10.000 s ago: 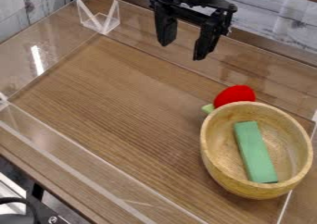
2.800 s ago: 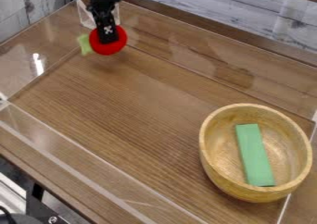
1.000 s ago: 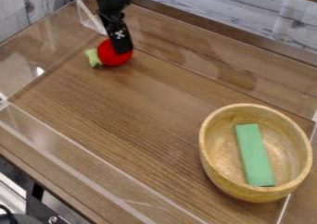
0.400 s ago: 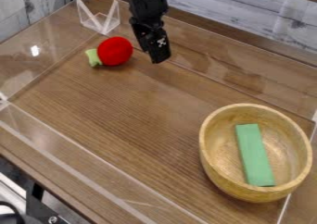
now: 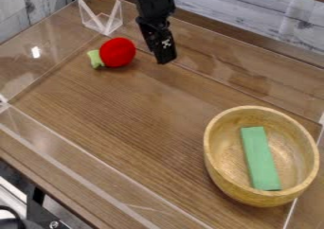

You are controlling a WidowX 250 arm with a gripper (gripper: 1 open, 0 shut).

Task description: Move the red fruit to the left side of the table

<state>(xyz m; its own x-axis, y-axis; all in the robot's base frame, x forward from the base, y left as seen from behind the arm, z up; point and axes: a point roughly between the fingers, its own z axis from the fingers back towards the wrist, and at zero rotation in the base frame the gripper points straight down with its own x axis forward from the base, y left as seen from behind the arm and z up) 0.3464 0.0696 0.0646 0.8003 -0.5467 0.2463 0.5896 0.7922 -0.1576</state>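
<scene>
The red fruit (image 5: 117, 51) lies on the brown wood-grain table (image 5: 139, 110) in the far left part, its pale green stem end pointing left. My gripper (image 5: 165, 53) hangs just to the right of it, a short gap apart, pointing down and slightly tilted. It is open and holds nothing. I see the fingers (image 5: 161, 44) nearly edge-on, so they overlap as one dark column.
A wooden bowl (image 5: 223, 129) stands at the near right with a flat green bar (image 5: 259, 155) lying inside. Low clear acrylic walls (image 5: 38, 138) border the tabletop, and a small clear acrylic piece (image 5: 99, 18) stands at the far left corner.
The gripper, which was already just to the right of the red fruit a moment ago, has barely moved since. The fruit stays on the table.
</scene>
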